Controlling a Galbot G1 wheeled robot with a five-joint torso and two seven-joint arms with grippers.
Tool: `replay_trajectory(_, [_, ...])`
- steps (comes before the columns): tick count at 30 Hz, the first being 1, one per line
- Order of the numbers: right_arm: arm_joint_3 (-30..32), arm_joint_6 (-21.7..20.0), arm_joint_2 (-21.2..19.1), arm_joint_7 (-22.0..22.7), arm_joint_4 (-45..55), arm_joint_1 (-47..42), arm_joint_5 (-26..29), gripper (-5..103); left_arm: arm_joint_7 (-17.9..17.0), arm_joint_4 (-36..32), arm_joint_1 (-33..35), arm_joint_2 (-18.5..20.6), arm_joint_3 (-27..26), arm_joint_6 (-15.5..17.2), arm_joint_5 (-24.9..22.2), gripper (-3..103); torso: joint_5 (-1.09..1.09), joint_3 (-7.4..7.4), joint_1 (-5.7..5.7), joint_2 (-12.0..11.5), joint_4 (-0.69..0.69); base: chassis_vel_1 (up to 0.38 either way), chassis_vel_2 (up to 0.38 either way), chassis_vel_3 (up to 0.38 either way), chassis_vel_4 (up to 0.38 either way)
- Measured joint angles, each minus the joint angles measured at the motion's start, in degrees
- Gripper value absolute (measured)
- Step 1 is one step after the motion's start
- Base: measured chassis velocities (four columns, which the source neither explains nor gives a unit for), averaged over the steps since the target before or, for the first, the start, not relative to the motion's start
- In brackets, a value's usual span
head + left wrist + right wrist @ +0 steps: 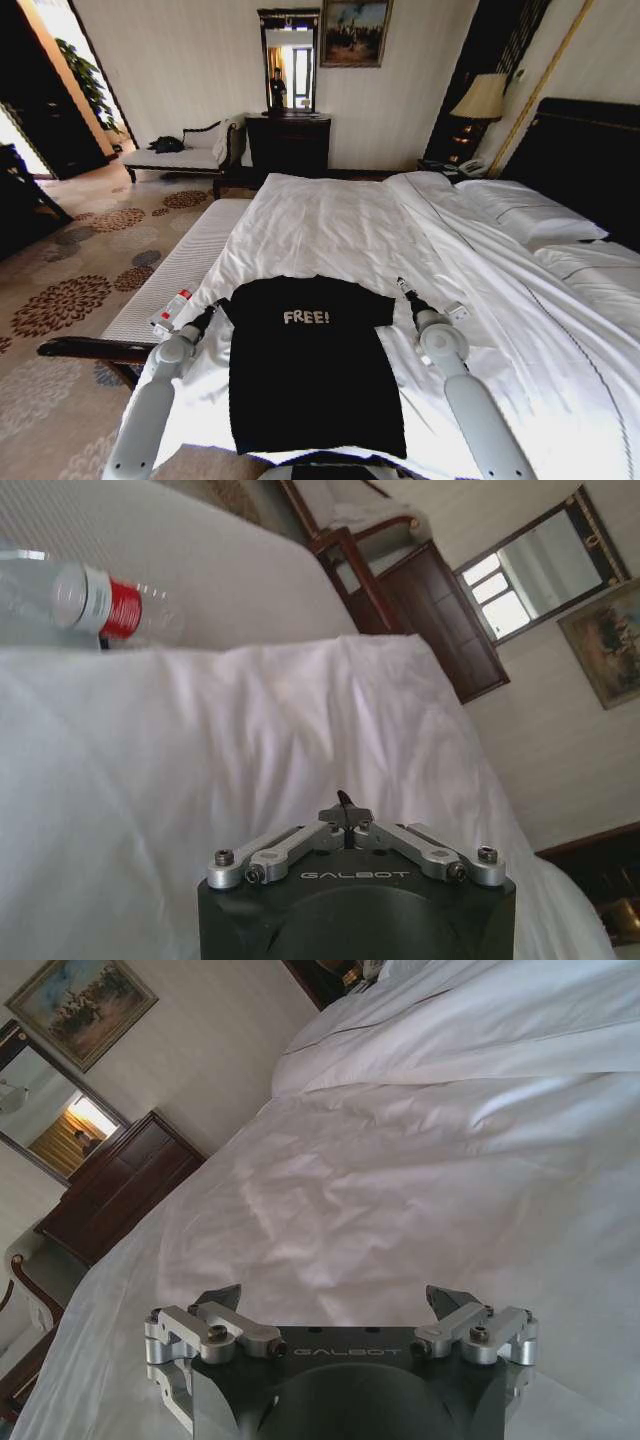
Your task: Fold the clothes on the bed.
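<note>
T-shirt: we see the black T-shirt (315, 365) lying flat near the foot edge of the bed (330, 225), its "FREE!" lettering facing up.
Left gripper: the left gripper (212, 311) sits at the shirt's left sleeve; in our left wrist view its fingertips (346, 812) are pressed together over the white duvet (250, 770).
Right gripper: the right gripper (403, 287) rests just beside the right sleeve; our right wrist view shows it (335, 1298) spread wide with nothing between the fingers.
Bottle: a red-labelled bottle (85, 605) lies on the bench (185, 265) beside the bed's left edge.
</note>
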Motion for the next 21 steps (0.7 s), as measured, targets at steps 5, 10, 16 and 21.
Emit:
replay_trajectory(5, [-0.08,-0.08,0.25,0.26,0.32,-0.03,-0.15,100,-0.28,-0.82,-0.05,1.31,-0.95,0.0,-0.7,0,0.0,0.0,0.0,0.0,0.0,0.0,0.0,0.0,0.0])
replay_trajectory(10, [-0.1,-0.11,0.4,0.4,0.36,-0.09,-0.45,100,-0.47,-1.02,0.31,1.61,-1.12,-0.01,-0.58,0,0.0,0.0,0.0,0.0,0.0,0.0,0.0,0.0,0.0])
replay_trajectory(16, [0.11,-0.17,0.31,0.49,0.05,-0.09,-0.47,100,-0.76,0.59,0.11,1.53,-1.3,-0.21,1.13,0,0.0,0.0,0.0,0.0,0.0,0.0,0.0,0.0,0.0])
replay_trajectory(21, [0.45,-0.23,-0.08,0.54,0.02,-0.35,-0.22,100,-1.12,1.57,0.23,1.52,-1.81,-0.39,1.55,0,0.0,0.0,0.0,0.0,0.0,0.0,0.0,0.0,0.0])
